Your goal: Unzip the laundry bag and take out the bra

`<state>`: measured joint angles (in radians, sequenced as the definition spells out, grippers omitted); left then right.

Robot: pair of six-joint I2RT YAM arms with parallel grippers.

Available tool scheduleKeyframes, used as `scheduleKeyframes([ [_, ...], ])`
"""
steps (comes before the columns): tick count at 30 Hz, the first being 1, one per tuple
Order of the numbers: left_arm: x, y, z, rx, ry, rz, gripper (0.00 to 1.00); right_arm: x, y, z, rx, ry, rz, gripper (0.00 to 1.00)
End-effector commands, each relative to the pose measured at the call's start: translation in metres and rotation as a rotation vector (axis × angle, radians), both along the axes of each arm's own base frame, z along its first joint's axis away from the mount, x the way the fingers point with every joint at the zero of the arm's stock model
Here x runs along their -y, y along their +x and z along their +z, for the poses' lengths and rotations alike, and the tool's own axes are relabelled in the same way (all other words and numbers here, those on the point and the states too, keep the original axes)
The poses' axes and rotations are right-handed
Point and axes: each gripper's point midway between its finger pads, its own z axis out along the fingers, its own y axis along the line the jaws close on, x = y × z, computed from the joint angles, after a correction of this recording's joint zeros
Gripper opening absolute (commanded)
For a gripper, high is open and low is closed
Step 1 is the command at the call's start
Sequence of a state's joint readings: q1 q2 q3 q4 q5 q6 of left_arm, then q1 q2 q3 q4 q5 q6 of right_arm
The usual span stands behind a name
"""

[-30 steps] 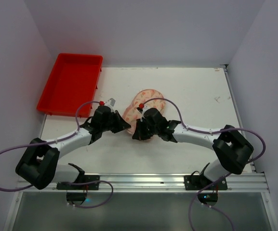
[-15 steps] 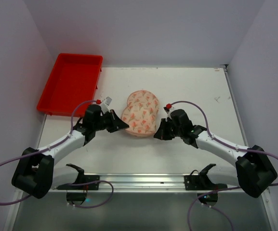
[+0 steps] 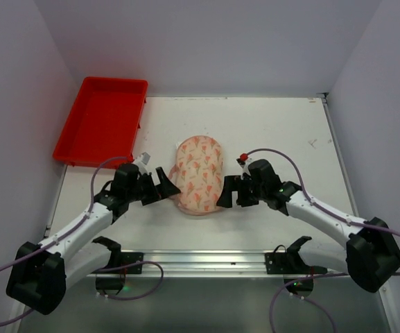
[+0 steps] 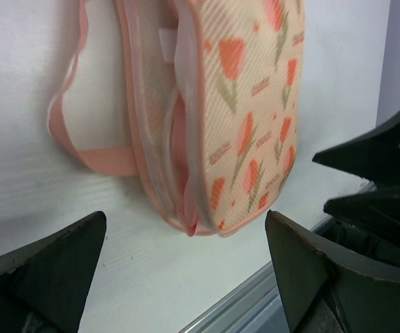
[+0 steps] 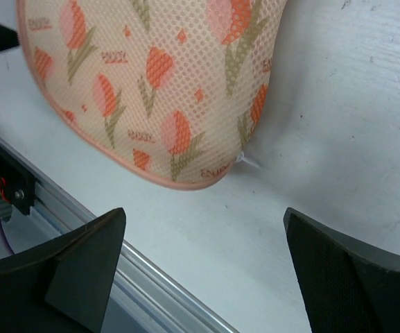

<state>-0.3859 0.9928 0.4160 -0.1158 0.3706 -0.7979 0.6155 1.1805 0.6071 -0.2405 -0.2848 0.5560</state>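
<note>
The laundry bag [image 3: 198,173], cream with orange tulip print and a pink edge, lies flat mid-table between my two grippers. My left gripper [image 3: 163,187] is open just left of its near end, touching nothing. My right gripper [image 3: 225,193] is open just right of it, also apart from it. In the left wrist view the bag [image 4: 255,104] gapes along its side, and pale pink fabric [image 4: 181,149] shows in the gap. A pink strap loop [image 4: 66,132], probably the bra's, lies on the table beside it. The right wrist view shows the bag's closed printed face [image 5: 151,83].
A red tray [image 3: 102,121] stands at the back left, overhanging the table's edge. A metal rail [image 3: 206,258] runs along the near edge, close behind both grippers. A small white tag [image 5: 252,161] pokes out at the bag's rim.
Both grippers were shut at the bag; they have pulled apart and back toward the near edge and opened wide. The bag has been let go and now lies straighter.
</note>
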Motion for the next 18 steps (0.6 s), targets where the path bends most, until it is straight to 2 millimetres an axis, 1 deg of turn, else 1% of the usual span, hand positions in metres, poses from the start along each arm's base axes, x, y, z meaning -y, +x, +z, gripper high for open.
scheduleKeyframes([
  [1,-0.016,0.034,0.040,0.131,0.092,0.087,1.00,0.006,0.003,0.033,0.080,-0.003,0.006,0.99],
  [2,-0.014,0.043,0.050,0.153,0.094,0.093,1.00,0.007,0.003,0.044,0.114,0.006,0.009,0.99],
  [4,-0.008,0.052,0.056,0.162,0.079,0.078,1.00,0.010,0.004,0.056,0.144,0.008,-0.002,0.99],
  [5,-0.003,0.057,0.049,0.136,0.081,0.066,1.00,0.014,0.008,0.061,0.171,-0.003,-0.019,0.99],
  [6,0.004,0.067,0.059,0.159,0.059,0.055,0.98,0.016,0.011,0.072,0.210,0.006,-0.032,0.99],
  [7,0.009,0.070,0.058,0.151,0.049,0.039,0.97,0.017,0.012,0.077,0.228,0.009,-0.041,0.99],
  [8,0.011,0.076,0.049,0.126,0.060,0.033,0.95,0.019,0.013,0.082,0.247,0.012,-0.048,0.99],
  [9,0.015,0.084,0.054,0.144,0.051,0.030,0.94,0.020,0.014,0.091,0.273,0.027,-0.059,0.99],
  [11,0.019,0.095,0.047,0.133,0.062,0.025,0.91,0.019,0.012,0.102,0.287,0.059,-0.068,0.99],
  [12,0.019,0.099,0.046,0.129,0.067,0.028,0.90,0.016,0.007,0.112,0.296,0.097,-0.053,0.99],
  [13,0.019,0.102,0.042,0.124,0.082,0.030,0.89,0.016,0.005,0.116,0.300,0.113,-0.049,0.99],
  [14,0.019,0.106,0.035,0.107,0.096,0.029,0.86,0.015,0.004,0.120,0.300,0.130,-0.051,0.99],
  [16,0.024,0.108,0.030,0.095,0.087,0.009,0.81,0.015,0.002,0.127,0.320,0.153,-0.053,0.99],
  [17,0.026,0.111,0.026,0.091,0.082,0.004,0.76,0.016,0.002,0.128,0.324,0.156,-0.059,0.99],
  [18,0.028,0.112,0.025,0.089,0.073,-0.002,0.74,0.017,0.002,0.127,0.326,0.154,-0.063,0.99],
])
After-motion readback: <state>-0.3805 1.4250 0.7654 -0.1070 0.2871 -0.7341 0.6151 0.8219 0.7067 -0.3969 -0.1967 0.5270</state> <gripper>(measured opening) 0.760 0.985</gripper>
